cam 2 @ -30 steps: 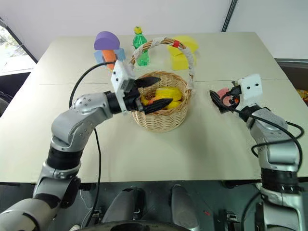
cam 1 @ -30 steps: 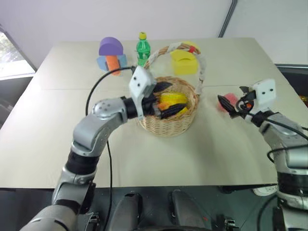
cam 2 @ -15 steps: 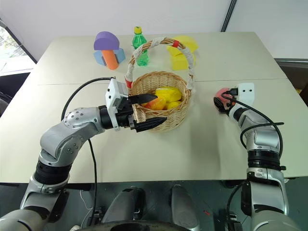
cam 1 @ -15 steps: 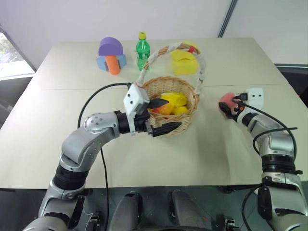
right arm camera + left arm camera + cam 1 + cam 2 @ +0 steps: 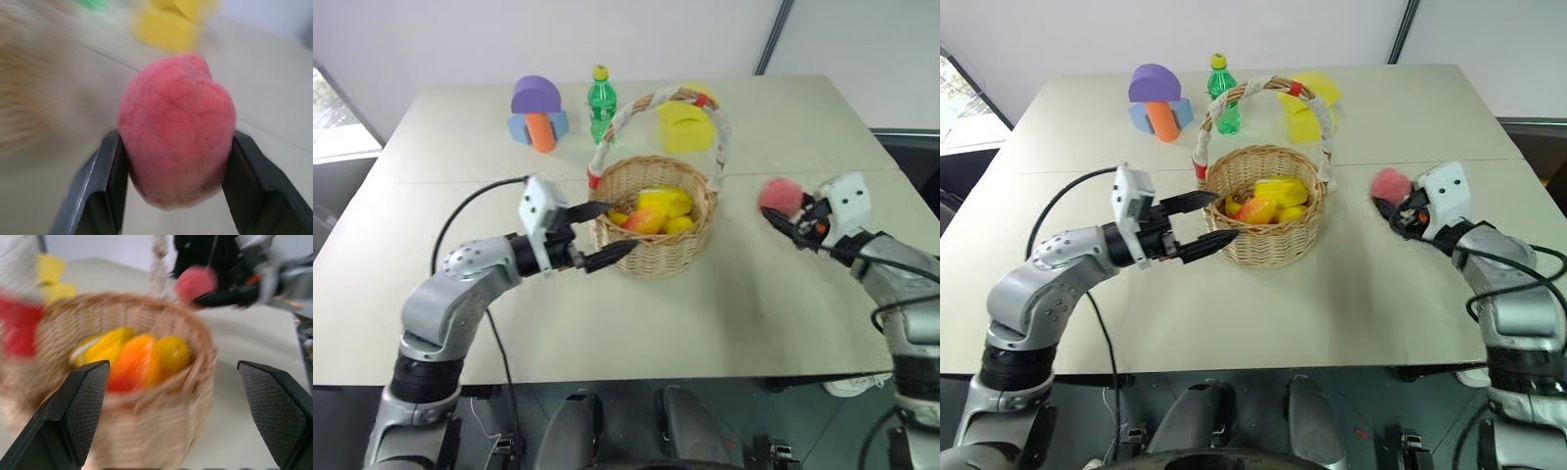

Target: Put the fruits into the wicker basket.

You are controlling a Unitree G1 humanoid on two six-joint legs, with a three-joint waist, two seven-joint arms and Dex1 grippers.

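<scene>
Overhead: beige table [image 5: 724, 323], white wall [image 5: 558, 39] behind; left fingers [image 5: 607, 234] spread (empty), right fingers [image 5: 108, 186] pinching peach [image 5: 176, 147].

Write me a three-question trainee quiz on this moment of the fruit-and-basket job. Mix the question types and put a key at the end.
1. True or false: the left gripper is holding a fruit.
2. Which fruit is not yet in the wicker basket? A) the mango-like fruit B) the pink peach C) the yellow fruits
3. Fill in: the green bottle stands on the table between the purple and blue foam blocks and the ____ foam blocks.

Key
1. False: its fingers are spread and empty beside the basket.
2. B: it sits between the right gripper's fingers, off to the basket's side.
3. yellow
</scene>
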